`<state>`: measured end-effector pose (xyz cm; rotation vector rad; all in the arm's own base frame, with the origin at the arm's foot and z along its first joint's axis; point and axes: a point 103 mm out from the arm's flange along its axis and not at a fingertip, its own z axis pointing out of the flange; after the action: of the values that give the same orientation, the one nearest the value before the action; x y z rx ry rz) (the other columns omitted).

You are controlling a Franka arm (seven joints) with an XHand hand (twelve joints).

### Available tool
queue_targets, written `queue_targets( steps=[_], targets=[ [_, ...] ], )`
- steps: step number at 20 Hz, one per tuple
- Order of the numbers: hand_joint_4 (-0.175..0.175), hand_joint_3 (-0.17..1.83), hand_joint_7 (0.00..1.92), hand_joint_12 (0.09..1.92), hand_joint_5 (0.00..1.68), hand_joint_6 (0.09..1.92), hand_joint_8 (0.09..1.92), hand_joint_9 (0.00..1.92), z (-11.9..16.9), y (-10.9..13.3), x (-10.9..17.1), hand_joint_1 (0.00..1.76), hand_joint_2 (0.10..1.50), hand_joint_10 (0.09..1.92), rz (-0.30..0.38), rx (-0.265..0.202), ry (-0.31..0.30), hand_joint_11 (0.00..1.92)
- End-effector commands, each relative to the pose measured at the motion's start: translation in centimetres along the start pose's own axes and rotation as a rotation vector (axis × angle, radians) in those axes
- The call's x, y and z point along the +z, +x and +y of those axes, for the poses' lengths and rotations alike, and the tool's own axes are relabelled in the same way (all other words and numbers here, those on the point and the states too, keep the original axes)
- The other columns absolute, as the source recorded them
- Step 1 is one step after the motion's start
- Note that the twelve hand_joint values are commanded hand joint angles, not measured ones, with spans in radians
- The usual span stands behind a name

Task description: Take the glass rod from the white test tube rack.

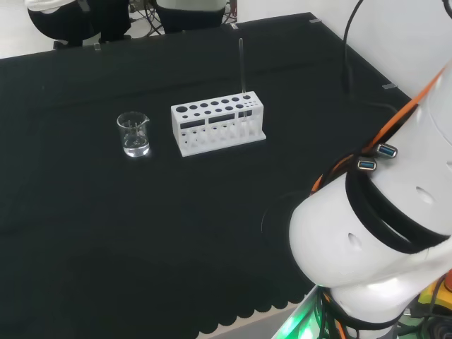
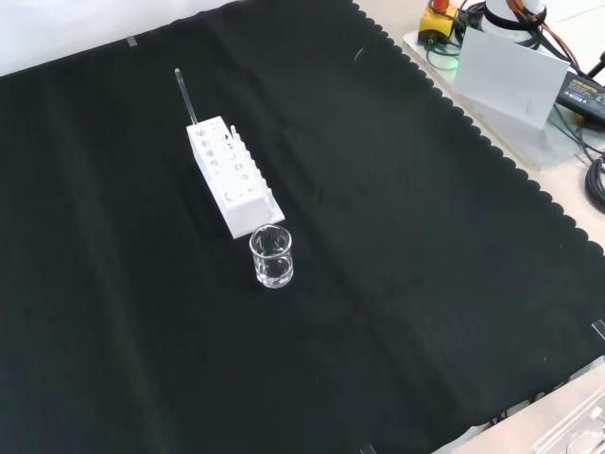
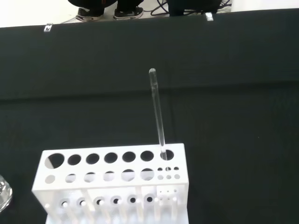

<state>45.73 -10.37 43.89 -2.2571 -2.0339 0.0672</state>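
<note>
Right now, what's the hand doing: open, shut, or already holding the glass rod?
Hand: cannot be told. The glass rod stands untouched in the white test tube rack.

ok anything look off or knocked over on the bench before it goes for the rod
Nothing stands out. The rod stands nearly upright in an end hole of the rack, leaning only slightly. The rack sits flat on the cloth, and the beaker beside it is upright with no spill visible around it.

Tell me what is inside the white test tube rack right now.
One glass rod stands upright in an end hole of the white test tube rack. The other holes look empty. The rod's lower end is hidden inside the rack.
</note>
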Motion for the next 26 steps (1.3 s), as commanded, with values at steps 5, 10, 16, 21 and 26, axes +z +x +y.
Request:
queue_targets(
  steps=[5, 10, 16, 21, 26],
  targets=[
    [-0.131, 0.44, 0.06, 1.41, 0.21, 0.09, 0.79, 0.20, 7.3, -0.3, 2.5, 0.53, 0.86, 0.86, -0.003, -0.038, 0.036, 0.15],
    [-0.129, 0.44, 0.07, 1.41, 0.22, 0.09, 0.80, 0.21, 9.4, -0.1, 3.2, 0.53, 0.86, 0.86, 0.000, -0.053, 0.041, 0.16],
    [-0.127, 0.45, 0.07, 1.41, 0.24, 0.09, 0.80, 0.23, 11.7, 0.4, 4.6, 0.53, 0.87, 0.86, 0.004, -0.072, 0.061, 0.16],
    [-0.127, 0.45, 0.08, 1.40, 0.24, 0.09, 0.80, 0.23, 13.3, 0.7, 5.7, 0.53, 0.88, 0.85, 0.011, -0.083, 0.079, 0.17],
    [-0.127, 0.46, 0.08, 1.40, 0.24, 0.09, 0.80, 0.23, 14.6, 0.9, 7.1, 0.53, 0.88, 0.85, 0.008, -0.078, 0.110, 0.17]
  ],
)
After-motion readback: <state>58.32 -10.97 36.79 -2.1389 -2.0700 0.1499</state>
